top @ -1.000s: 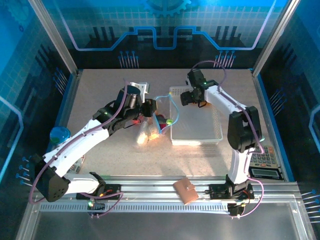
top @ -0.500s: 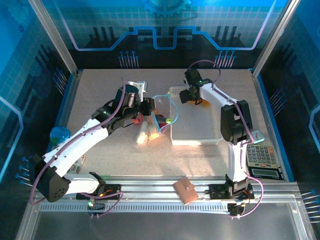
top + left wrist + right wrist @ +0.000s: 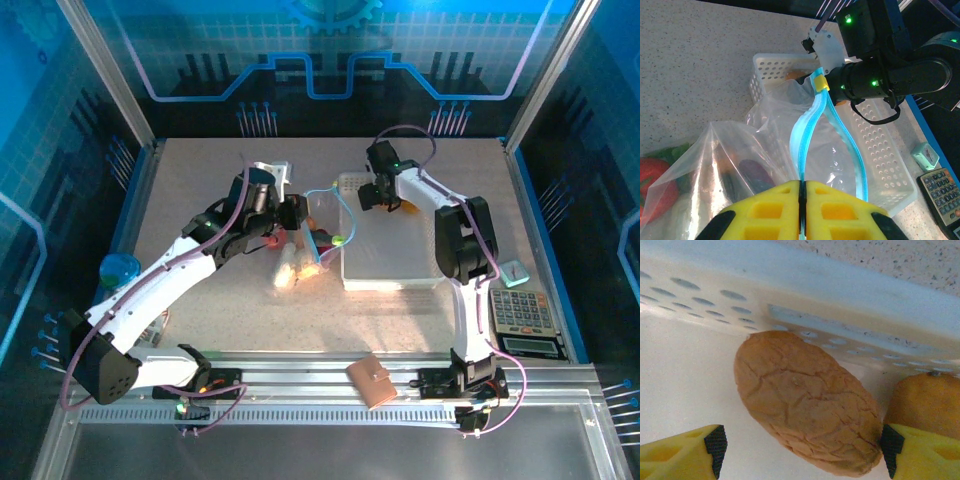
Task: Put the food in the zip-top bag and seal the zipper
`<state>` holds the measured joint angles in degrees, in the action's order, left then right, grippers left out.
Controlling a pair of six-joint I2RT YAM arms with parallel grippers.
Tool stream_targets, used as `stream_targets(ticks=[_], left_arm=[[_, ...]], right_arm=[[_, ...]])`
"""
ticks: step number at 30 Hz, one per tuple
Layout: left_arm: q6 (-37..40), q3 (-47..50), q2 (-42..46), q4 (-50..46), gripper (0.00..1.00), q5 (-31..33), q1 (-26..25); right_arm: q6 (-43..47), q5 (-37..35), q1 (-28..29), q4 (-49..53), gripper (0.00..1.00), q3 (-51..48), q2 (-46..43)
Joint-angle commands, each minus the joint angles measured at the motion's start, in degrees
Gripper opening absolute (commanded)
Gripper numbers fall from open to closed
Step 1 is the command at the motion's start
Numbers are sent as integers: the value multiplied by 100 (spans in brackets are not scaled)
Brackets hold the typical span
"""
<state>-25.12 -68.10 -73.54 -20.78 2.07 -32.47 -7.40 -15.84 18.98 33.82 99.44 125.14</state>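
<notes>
My left gripper is shut on the light-blue zipper of the clear zip-top bag, holding its mouth up and open. Inside the bag lie pieces of food: a red one and a dark purple one. My right gripper is open at the far left corner of the white basket, its fingers on either side of a tan, cracked piece of food without touching it. An orange piece lies beside it against the basket wall.
A brown wallet lies on the front rail. A calculator and a small teal item sit at the right edge. A blue round object stands at the left edge. The basket's near half holds nothing.
My right gripper has shifted slightly left and deeper into the basket's far corner, and its arm has swung back off the calculator. The left gripper keeps its hold on the zipper.
</notes>
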Motion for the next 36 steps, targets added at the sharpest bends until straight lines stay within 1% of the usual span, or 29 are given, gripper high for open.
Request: stream_targets(ticks=[1, 12, 16, 23, 29, 36], left_arm=[[12, 60, 173, -93, 11, -84, 39], [-14, 95, 182, -49, 10, -119, 39], [-16, 112, 208, -42, 11, -140, 39], [-1, 174, 313, -58, 11, -81, 47], [-6, 174, 305, -56, 11, -75, 59], [2, 157, 296, -81, 11, -76, 68]], right_arm=[[0, 186, -64, 161, 82, 96, 83], [-238, 1189, -61, 235, 82, -550, -530], [-370, 935, -61, 195, 82, -528, -497], [-318, 944, 24, 65, 84, -349, -330], [-228, 784, 53, -59, 85, -155, -112], [-132, 371, 62, -205, 87, -27, 78]])
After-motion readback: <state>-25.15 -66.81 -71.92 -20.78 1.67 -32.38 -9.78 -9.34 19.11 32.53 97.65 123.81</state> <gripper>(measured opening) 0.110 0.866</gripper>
